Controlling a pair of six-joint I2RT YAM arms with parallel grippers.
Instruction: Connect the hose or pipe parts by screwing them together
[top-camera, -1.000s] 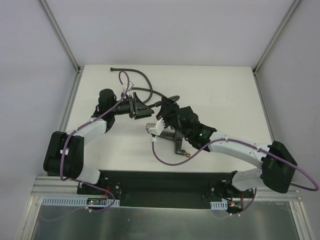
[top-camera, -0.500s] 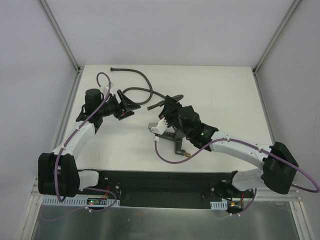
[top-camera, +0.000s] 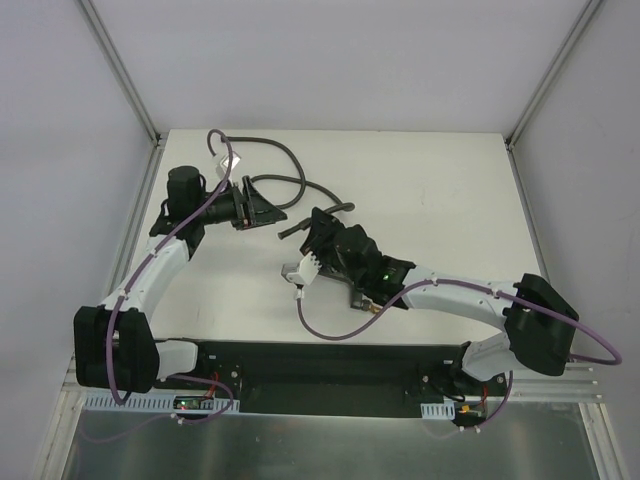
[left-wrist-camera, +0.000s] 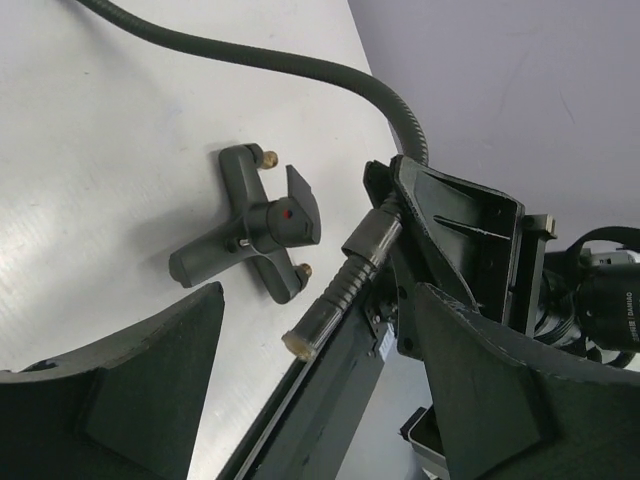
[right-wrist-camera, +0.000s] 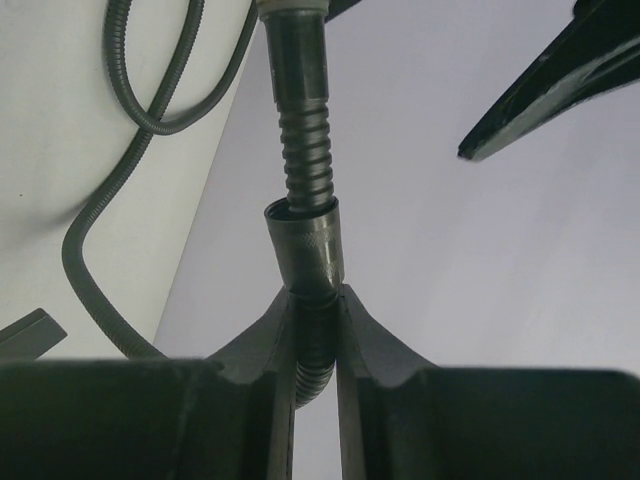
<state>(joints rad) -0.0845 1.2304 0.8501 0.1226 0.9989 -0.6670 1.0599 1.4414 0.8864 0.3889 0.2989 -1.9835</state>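
The forked fitting (left-wrist-camera: 255, 225) lies on table (top-camera: 450, 200), seemingly before the hose (top-camera: 285, 150).

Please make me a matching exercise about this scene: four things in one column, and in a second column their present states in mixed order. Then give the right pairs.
Column one
1. hose
2. forked fitting
3. left gripper
4. right gripper

Column two
A. jaws open, holding nothing
B. lies on the table, not held
C. jaws shut on the hose
D. pinched near one end, the rest trailing over the table

Pairs: 1-D, 2-B, 3-A, 4-C
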